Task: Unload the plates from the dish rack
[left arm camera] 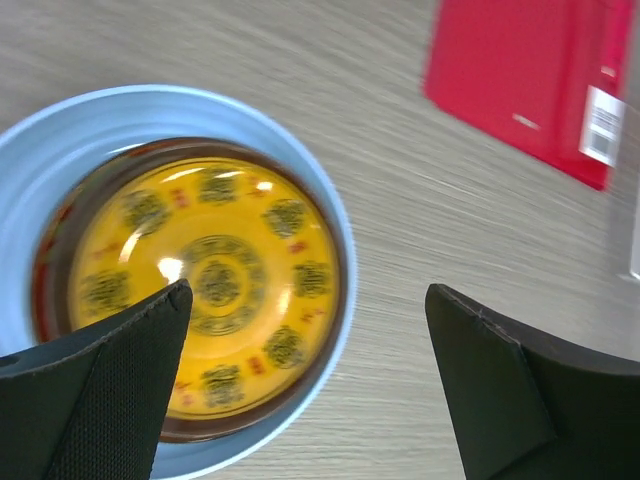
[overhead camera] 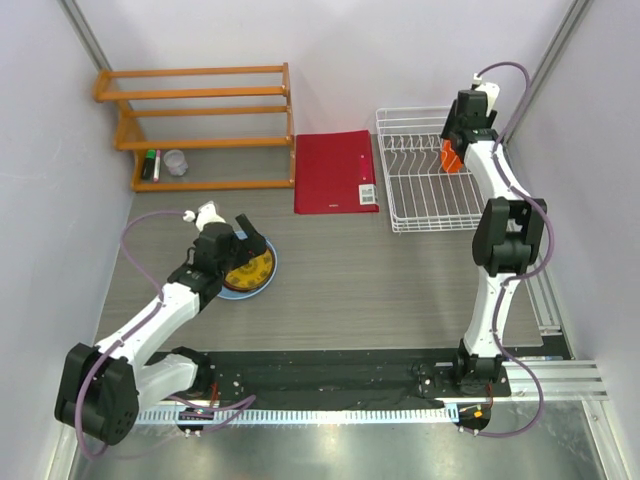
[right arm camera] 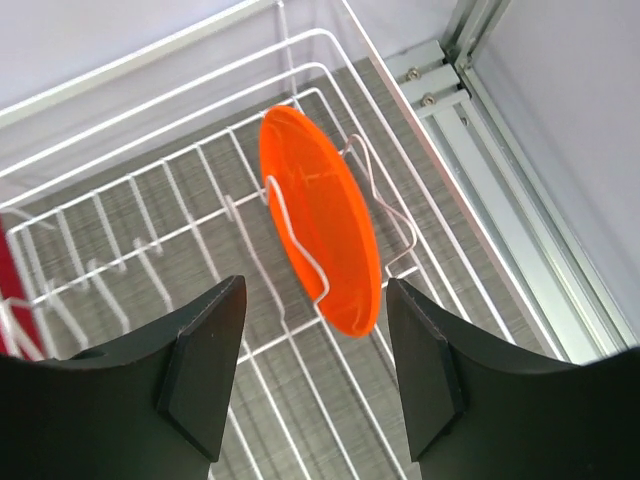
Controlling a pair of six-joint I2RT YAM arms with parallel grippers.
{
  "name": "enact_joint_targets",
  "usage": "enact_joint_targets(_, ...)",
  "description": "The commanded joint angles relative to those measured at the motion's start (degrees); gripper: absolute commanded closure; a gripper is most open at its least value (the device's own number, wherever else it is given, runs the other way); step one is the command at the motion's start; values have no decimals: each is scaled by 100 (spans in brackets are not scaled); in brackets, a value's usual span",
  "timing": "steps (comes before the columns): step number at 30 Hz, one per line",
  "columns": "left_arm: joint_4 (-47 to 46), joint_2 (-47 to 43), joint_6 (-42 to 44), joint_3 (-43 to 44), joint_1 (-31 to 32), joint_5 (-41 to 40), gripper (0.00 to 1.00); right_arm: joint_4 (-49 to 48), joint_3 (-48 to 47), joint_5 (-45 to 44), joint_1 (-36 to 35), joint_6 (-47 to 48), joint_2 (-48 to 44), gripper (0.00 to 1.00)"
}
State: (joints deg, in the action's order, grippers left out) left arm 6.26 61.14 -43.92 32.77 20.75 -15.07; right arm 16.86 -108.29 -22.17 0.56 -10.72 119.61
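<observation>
Left gripper (left arm camera: 308, 300): the jaws are being held wide apart and nothing is being gripped. It is being hovered just above the yellow plate (left arm camera: 215, 290), which is being carried by the larger light blue plate (left arm camera: 60, 140) lying flat on the table (left arm camera: 420, 260). A red folder (left arm camera: 520, 70) is lying nearby, apart from the stack.

Right gripper (right arm camera: 315, 300): the jaws are being held partly apart, one to each side of the orange plate (right arm camera: 320, 220), with no contact seen. That plate is being propped upright between the prongs of the dish rack (right arm camera: 120, 190), toward its right side.
</observation>
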Motion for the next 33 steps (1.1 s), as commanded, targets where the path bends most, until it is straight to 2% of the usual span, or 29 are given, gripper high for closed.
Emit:
enact_joint_targets(1,-808,29,331,221,-19,1135,1,98,-886,-103,164,263,545,37)
enact_joint_targets(6,-1162,319,367,299,-19,1489,0,212,-1632,-358,190,544,1081,37)
enact_joint_targets(9,-1268,538,411,361,-19,1683,1,265,-1862,-340,199,676,1310,41)
enact_joint_targets(13,-1303,802,428,449,-19,1718,1,317,-1845,-297,225,712,1451,52)
enact_joint_targets(14,-1329,863,420,449,-19,1753,0,318,-1845,-235,226,712,1494,58)
enact_joint_targets(23,-1382,864,402,440,-19,1727,1,406,-1775,-24,296,685,1574,65)
enact_joint_targets(25,-1400,847,411,414,-19,1727,1,414,-1748,2,305,703,1583,72)
enact_joint_targets(27,-1382,829,411,405,-19,1709,0,414,-1722,-15,305,712,1557,88)
enact_joint_targets(28,-1391,838,411,405,-19,1709,0,414,-1730,72,313,738,1556,92)
enact_joint_targets(30,-1417,829,411,379,-19,1700,1,423,-1739,99,313,756,1521,98)
enact_joint_targets(33,-1443,846,402,361,-19,1700,1,458,-1713,143,296,773,1425,99)
